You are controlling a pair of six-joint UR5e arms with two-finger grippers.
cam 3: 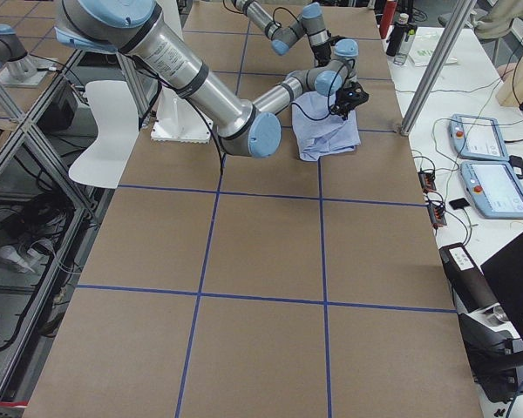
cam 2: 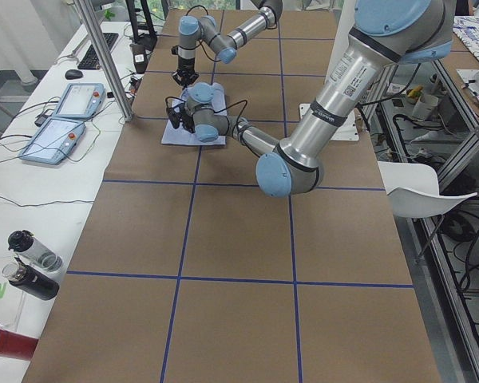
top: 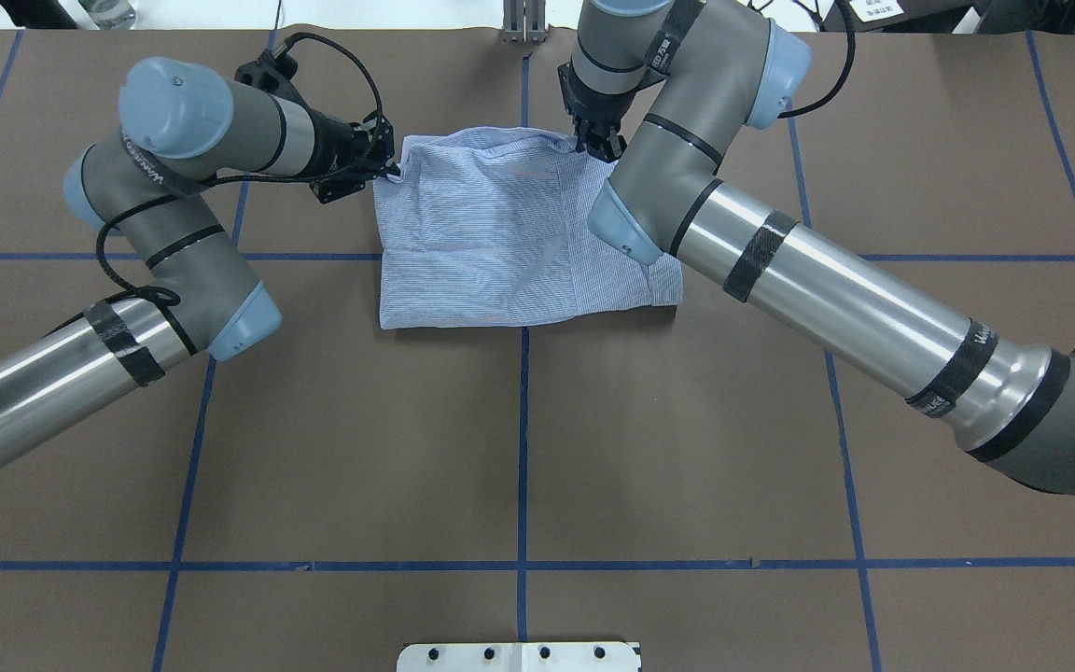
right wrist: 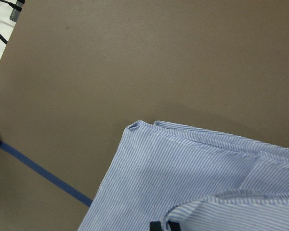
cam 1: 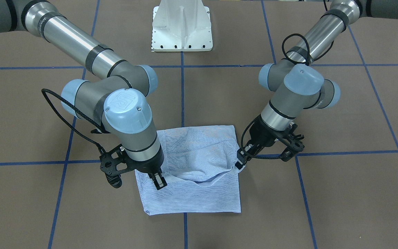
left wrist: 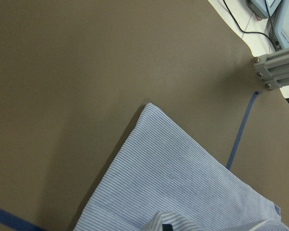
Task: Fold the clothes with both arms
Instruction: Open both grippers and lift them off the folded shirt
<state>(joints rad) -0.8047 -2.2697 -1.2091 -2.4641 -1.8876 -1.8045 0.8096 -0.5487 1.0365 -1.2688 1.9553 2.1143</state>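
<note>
The light blue-and-white striped shirt [cam 1: 192, 202] lies folded into a rectangle on the brown table, far from the robot's base [top: 491, 252]. My left gripper [cam 1: 240, 162] is shut on the edge of the shirt's upper layer at its side [top: 390, 174]. My right gripper [cam 1: 159, 181] is shut on the same edge at the opposite side [top: 599, 143]. The held edge is raised a little and sags between the two grippers. The wrist views show the striped lower layer [left wrist: 173, 178] [right wrist: 183, 168] flat on the table under each hand. Collar, buttons and label are hidden.
The white pedestal base [cam 1: 181, 27] stands on the robot's side of the table. Blue tape lines [top: 523, 420] grid the brown surface. An aluminium post [left wrist: 274, 72] and control tablets [cam 2: 64, 120] stand past the table's far edge. A white chair [cam 2: 427, 195] is beside the table.
</note>
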